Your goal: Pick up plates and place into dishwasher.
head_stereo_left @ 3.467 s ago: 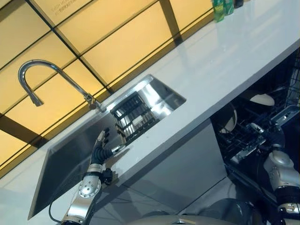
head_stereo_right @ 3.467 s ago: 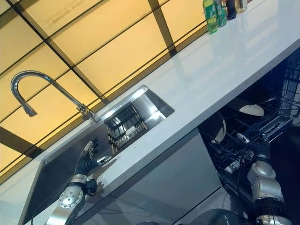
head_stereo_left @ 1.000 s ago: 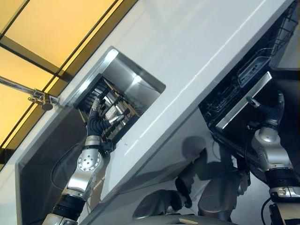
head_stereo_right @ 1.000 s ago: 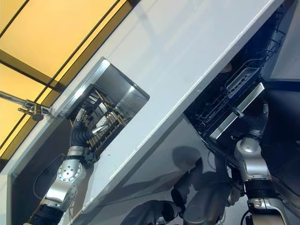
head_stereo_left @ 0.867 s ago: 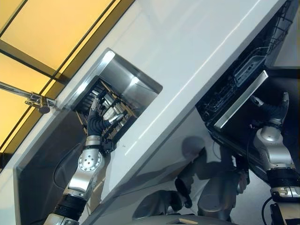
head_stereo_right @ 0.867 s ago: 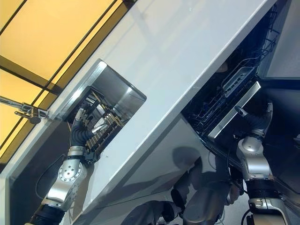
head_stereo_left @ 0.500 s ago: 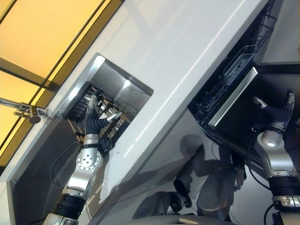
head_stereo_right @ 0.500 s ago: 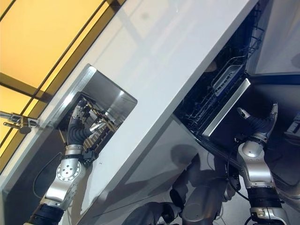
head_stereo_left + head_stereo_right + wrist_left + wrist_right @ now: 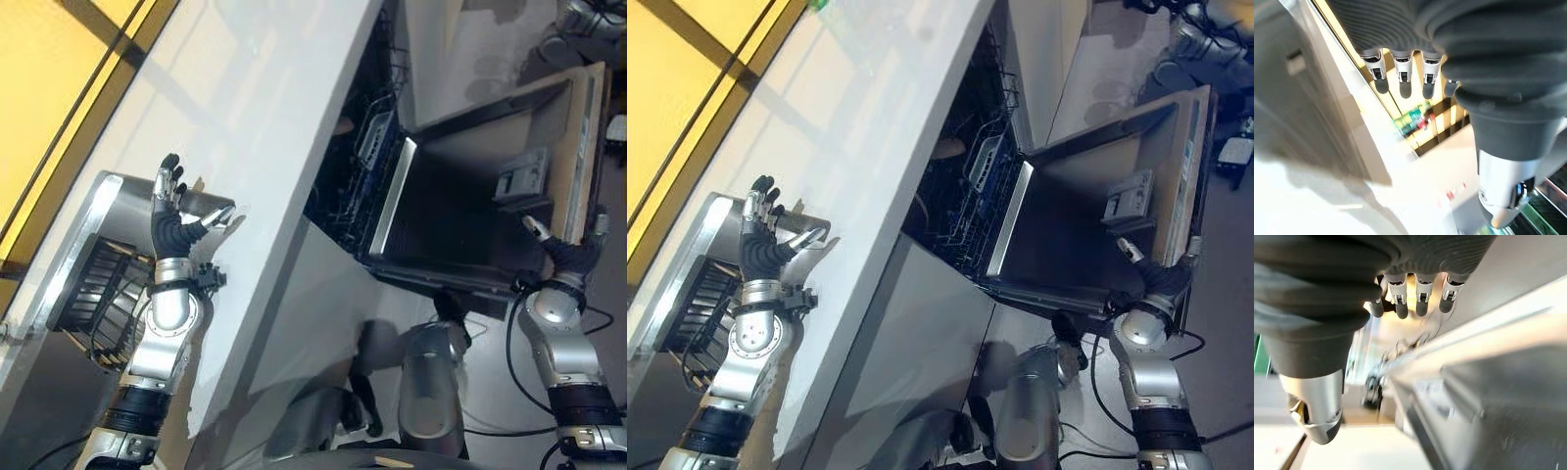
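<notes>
My left hand [image 9: 174, 227] and right hand [image 9: 566, 257] hang open and empty beside the black open dishwasher [image 9: 1058, 235]; plate-loading remains unfinished.

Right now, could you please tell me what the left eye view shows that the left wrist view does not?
The left eye view adds the open dark dishwasher door, the dark wire dishwasher rack behind it, the stainless steel sink with its black wire basket, and the right hand, open, by the door's edge. The left wrist view adds a green and red patch, too blurred to identify. Both show the left hand, open and holding nothing, and the yellow panelled wall.
</notes>
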Tool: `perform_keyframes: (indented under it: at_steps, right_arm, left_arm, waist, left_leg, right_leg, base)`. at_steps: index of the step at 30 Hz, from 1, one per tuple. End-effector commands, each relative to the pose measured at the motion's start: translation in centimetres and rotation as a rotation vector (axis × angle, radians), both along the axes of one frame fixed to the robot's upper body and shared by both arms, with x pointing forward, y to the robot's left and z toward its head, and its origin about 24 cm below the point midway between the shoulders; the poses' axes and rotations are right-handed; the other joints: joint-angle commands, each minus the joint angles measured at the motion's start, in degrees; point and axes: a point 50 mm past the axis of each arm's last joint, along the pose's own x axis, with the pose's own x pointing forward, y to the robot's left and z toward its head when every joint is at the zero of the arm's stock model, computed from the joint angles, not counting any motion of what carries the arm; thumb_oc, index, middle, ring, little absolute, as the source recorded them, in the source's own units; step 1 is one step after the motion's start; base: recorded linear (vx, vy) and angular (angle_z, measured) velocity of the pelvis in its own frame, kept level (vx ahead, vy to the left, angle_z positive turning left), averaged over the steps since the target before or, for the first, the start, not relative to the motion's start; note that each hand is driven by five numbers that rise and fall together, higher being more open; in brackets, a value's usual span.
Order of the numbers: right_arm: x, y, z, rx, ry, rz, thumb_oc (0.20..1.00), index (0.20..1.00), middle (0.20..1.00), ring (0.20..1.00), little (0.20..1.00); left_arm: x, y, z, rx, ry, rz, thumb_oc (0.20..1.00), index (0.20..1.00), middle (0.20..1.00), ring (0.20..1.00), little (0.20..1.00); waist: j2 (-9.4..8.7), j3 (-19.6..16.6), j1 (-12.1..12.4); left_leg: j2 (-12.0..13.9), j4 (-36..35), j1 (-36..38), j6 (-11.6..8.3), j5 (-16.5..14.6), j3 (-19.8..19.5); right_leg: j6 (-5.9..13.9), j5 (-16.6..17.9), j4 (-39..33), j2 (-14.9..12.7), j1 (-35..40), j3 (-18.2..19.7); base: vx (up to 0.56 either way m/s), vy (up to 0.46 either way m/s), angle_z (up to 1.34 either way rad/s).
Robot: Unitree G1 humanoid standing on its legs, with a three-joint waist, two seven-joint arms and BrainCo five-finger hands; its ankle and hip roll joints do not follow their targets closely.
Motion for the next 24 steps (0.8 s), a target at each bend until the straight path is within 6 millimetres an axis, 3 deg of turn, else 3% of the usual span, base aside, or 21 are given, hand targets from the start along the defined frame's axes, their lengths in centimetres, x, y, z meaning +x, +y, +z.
perform_keyframes:
  at_steps: [1, 4, 6, 7, 9, 11, 12, 14, 18, 24]
  right_arm:
    - [-0.6, -0.5, 1.8, -0.037, -0.107, -0.024, 1.000, 1.000, 1.000, 1.000, 1.000]
    - [-1.1, -1.1, 0.7, -0.006, -0.073, -0.064, 1.000, 1.000, 1.000, 1.000, 1.000]
    - [-1.3, -1.4, 0.4, 0.009, -0.079, -0.094, 1.000, 1.000, 1.000, 1.000, 1.000]
    - [-2.0, -1.9, 0.0, 0.023, -0.084, -0.143, 1.000, 1.000, 1.000, 1.000, 1.000]
    - [-2.7, -2.2, -0.6, 0.072, -0.096, -0.172, 1.000, 1.000, 1.000, 1.000, 1.000]
    - [-2.5, -1.9, -1.2, 0.127, -0.127, -0.162, 1.000, 1.000, 1.000, 1.000, 1.000]
    - [-2.2, -1.7, -1.2, 0.150, -0.150, -0.151, 1.000, 1.000, 1.000, 1.000, 1.000]
    - [-1.6, -1.3, -0.9, 0.193, -0.183, -0.130, 1.000, 1.000, 1.000, 1.000, 1.000]
    - [-0.5, -1.0, -1.3, 0.333, -0.233, -0.068, 1.000, 1.000, 1.000, 1.000, 1.000]
    - [1.8, 0.1, -0.9, 0.559, -0.361, 0.125, 1.000, 1.000, 1.000, 1.000, 1.000]
  left_arm:
    - [-1.2, 0.6, -2.1, -0.026, 0.064, 0.025, 1.000, 1.000, 1.000, 1.000, 1.000]
    - [-1.7, 1.0, -2.7, -0.031, 0.085, 0.040, 1.000, 1.000, 1.000, 1.000, 1.000]
    - [-1.9, 1.1, -2.6, -0.023, 0.080, 0.041, 1.000, 1.000, 1.000, 1.000, 1.000]
    - [-2.0, 1.2, -2.4, -0.016, 0.075, 0.035, 1.000, 1.000, 1.000, 1.000, 1.000]
    - [-1.8, 1.1, -2.2, 0.001, 0.071, 0.029, 1.000, 1.000, 1.000, 1.000, 1.000]
    - [-1.2, 1.0, -1.1, 0.023, 0.033, 0.041, 1.000, 1.000, 1.000, 1.000, 1.000]
    - [-1.0, 1.1, -0.7, 0.028, 0.013, 0.047, 1.000, 1.000, 1.000, 1.000, 1.000]
    - [-0.5, 0.7, -0.2, 0.030, -0.018, 0.050, 1.000, 1.000, 1.000, 1.000, 1.000]
    - [0.2, -0.1, 0.2, 0.020, -0.019, 0.041, 1.000, 1.000, 1.000, 1.000, 1.000]
    - [0.5, -0.5, 0.8, 0.031, -0.025, 0.041, 1.000, 1.000, 1.000, 1.000, 1.000]
  waist:
    - [0.23, -2.3, -0.4]
    - [0.00, -1.7, 0.9]
    - [0.98, -1.0, 1.7]
    - [2.65, -0.3, 2.0]
    - [2.85, -0.6, 2.5]
    - [1.36, -0.2, 3.3]
    - [1.41, 0.5, 3.3]
    - [2.00, 2.2, 2.7]
    - [3.29, 4.4, 1.7]
    - [4.31, 4.4, 2.4]
  left_leg:
    - [2.0, 2.0, -3.6, -2.05, 1.0, -0.4]
    - [2.7, 3.6, -4.1, -1.19, 0.5, 2.5]
    - [3.9, 4.3, -5.4, -0.37, 0.8, 3.9]
    - [4.9, 5.0, -7.3, 0.86, 1.6, 3.6]
    - [4.6, 6.8, -10.0, 1.81, 2.2, 3.2]
    - [3.6, 12.4, -15.7, 1.18, 0.7, 2.9]
    - [3.5, 13.4, -17.5, 1.22, 0.8, 2.5]
    - [3.5, 14.6, -19.2, 1.37, 0.7, 2.5]
    - [3.1, 20.8, -22.7, 2.21, -1.4, 2.8]
    - [3.4, 30.3, -33.1, 1.66, -3.9, 3.4]
  right_leg:
    - [-2.04, 7.9, -1.7, -5.5, -0.4, -1.6]
    - [-2.03, 8.3, 0.0, -7.8, -0.9, -5.5]
    - [-2.84, 5.6, 5.9, -6.7, -2.4, -5.4]
    - [-4.59, -2.2, 16.1, -2.2, -3.0, -3.8]
    - [-6.37, -7.0, 19.6, 0.0, -3.6, -4.7]
    - [-7.17, -7.1, 17.0, -1.3, -4.1, -7.1]
    - [-7.23, -7.1, 18.6, -0.1, -5.5, -6.4]
    - [-7.58, -7.9, 22.8, 1.7, -9.1, -5.8]
    - [-9.00, -13.1, 30.5, 4.6, -14.6, -5.0]
    - [-10.07, -18.1, 39.5, 6.3, -24.0, -4.4]
  base:
    - [0.04, 0.085, -0.36]
    - [-0.02, 0.089, -0.44]
    - [-0.20, 0.133, -0.47]
    - [-0.27, 0.139, -0.31]
    - [-0.27, -0.010, -0.24]
    - [-0.34, -0.201, -0.57]
    - [-0.35, -0.108, -0.32]
    - [-0.24, -0.012, 0.02]
    - [-0.08, -0.010, -0.20]
    - [-0.08, -0.071, -0.02]
